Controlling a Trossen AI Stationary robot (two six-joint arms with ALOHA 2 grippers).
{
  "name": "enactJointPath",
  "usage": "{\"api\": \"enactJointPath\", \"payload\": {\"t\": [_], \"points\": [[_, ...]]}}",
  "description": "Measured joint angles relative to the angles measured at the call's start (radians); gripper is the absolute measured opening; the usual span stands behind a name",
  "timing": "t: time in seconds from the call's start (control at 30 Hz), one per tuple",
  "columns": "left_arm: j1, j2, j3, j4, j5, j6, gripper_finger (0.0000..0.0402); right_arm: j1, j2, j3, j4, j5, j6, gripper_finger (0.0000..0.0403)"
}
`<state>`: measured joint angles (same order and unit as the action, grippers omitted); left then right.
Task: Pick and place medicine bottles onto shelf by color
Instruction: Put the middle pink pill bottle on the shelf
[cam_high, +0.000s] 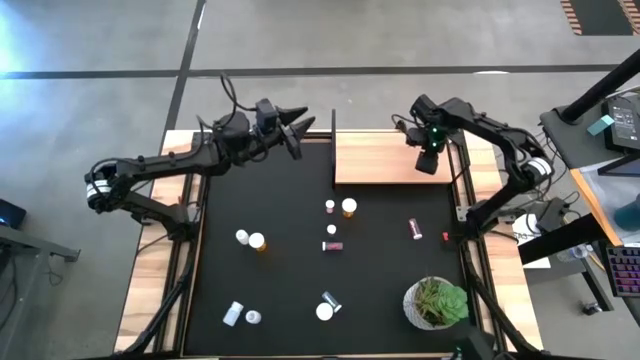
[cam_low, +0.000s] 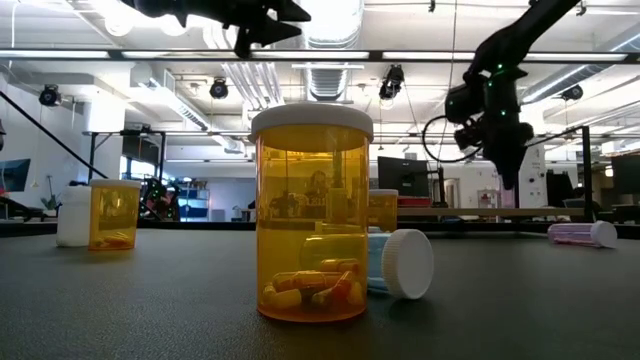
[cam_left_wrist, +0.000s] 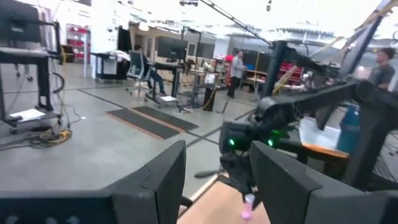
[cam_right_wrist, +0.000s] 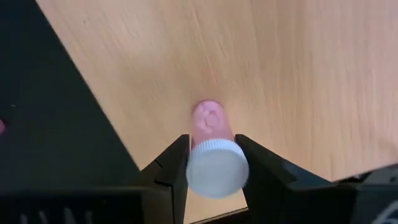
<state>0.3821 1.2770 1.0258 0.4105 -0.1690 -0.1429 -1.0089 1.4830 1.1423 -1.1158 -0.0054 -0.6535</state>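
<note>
The right gripper (cam_right_wrist: 211, 163) is above the shelf (cam_high: 385, 160), near the shelf's right end, at about 1 o'clock from the middle of the mat (cam_high: 300, 250) in the high view. Its jaws are pinching a pink bottle (cam_right_wrist: 208, 124) at the white cap (cam_right_wrist: 217, 168). The bottle's body points down at the wood under it; I cannot tell if it touches the board. The left wrist view shows the same bottle as a small pink spot below that gripper.

The left gripper (cam_high: 300, 130) hangs in the air over the far edge of the mat, at about 11 o'clock, just left of the shelf's black post (cam_high: 333, 150). Its jaws are spread a little and hold nothing.

The other bottles are on the mat. An orange bottle (cam_high: 349, 207) and a small one (cam_high: 330, 206) stand at 12 o'clock, just below the shelf. Another small one (cam_high: 331, 230) and a dark lying bottle (cam_high: 333, 245) are near the middle. A pink bottle (cam_high: 415, 228) lies at 3 o'clock. At 9 o'clock a white bottle (cam_high: 242, 236) and an orange one (cam_high: 258, 241) stand side by side. At 7 o'clock are two whitish bottles (cam_high: 240, 315). At 6 o'clock an orange bottle (cam_low: 311, 220) stands with a bottle lying just beside it, seen close in the low view. A plant (cam_high: 436, 302) is at 5 o'clock.
</note>
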Motion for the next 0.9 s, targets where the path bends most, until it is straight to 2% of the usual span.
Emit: {"api": "enactJointPath", "payload": {"t": [0.33,0.7,0.9], "points": [[0.011,0.0,0.004,0.001,-0.004,0.0,0.0164,-0.039,0.012,0.013,0.058,0.033,-0.002,0.0103],[0.031,0.0,0.003,0.001,-0.009,0.001,0.0164,-0.079,0.012,0.013,0.115,0.042,0.13,0.0104],[0.033,0.0,0.003,0.001,-0.013,0.002,0.0164,-0.079,0.012,0.013,0.133,0.059,0.129,0.0104]]}}
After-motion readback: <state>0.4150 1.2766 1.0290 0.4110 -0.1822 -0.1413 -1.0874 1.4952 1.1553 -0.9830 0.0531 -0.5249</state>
